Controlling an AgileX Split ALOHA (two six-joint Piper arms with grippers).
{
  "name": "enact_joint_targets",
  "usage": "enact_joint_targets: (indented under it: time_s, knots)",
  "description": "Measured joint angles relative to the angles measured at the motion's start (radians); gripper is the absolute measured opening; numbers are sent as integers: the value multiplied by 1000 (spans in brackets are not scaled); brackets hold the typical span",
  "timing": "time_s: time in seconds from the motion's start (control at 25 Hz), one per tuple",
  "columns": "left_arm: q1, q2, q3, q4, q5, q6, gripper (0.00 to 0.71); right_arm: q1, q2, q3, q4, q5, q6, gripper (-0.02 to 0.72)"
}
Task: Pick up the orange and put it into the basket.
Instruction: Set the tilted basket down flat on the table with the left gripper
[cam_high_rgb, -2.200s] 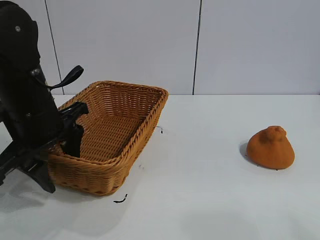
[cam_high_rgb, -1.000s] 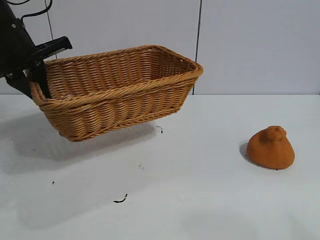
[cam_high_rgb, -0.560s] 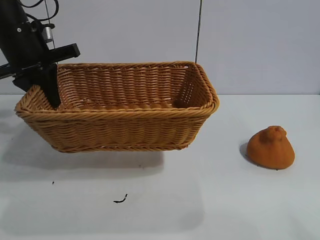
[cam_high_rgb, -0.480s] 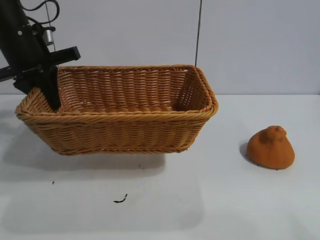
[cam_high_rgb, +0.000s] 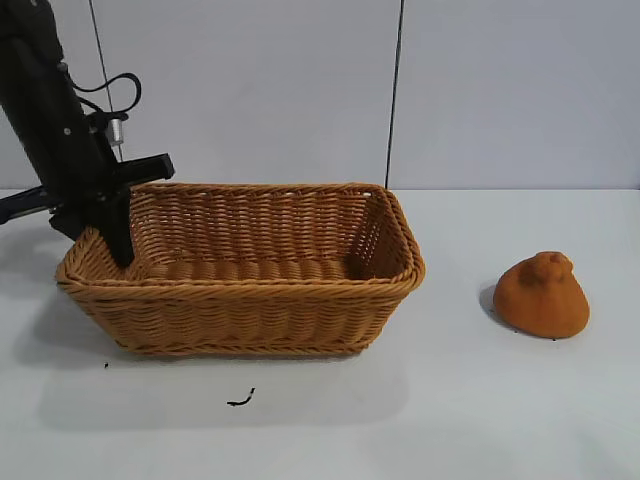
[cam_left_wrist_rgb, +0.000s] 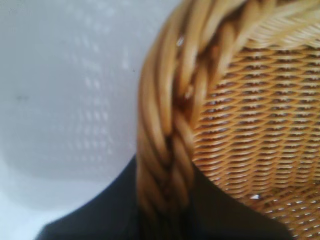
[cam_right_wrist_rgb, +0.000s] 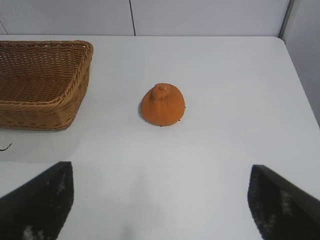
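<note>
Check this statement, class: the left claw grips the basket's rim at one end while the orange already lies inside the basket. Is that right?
One part is wrong. The left claw does grip the basket by its rim at one end, but the orange is not inside; it sits on the table, apart from the basket. The exterior view shows this.

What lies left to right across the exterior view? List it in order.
Left gripper, clamped on the basket's left rim → basket → small black mark on the table, below the basket's front → orange.
</note>
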Motion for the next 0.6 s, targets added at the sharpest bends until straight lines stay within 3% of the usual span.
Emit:
enact_joint_targets:
  time_s: [0.08,0.16,0.2,0.32,0.36,0.48,0.6]
  knots:
    - [0,0,0,0,0,3,111,0,0,0,0,0,0,649]
    - [0,2,-1,-5,-2,3,183,0,0,0,0,0,0,649]
    - [0,3,-1,-7,-2,3,241,0,0,0,0,0,0,649]
    - [0,0,-2,-9,-1,3,526,0,0,0,0,0,0,649]
    - [0,-4,-4,-9,-1,3,590,0,0,0,0,0,0,649]
    - [0,-20,-12,-11,5,3,668,0,0,0,0,0,0,649]
    - [0,-49,-35,-10,36,3,687,0,0,0,0,0,0,649]
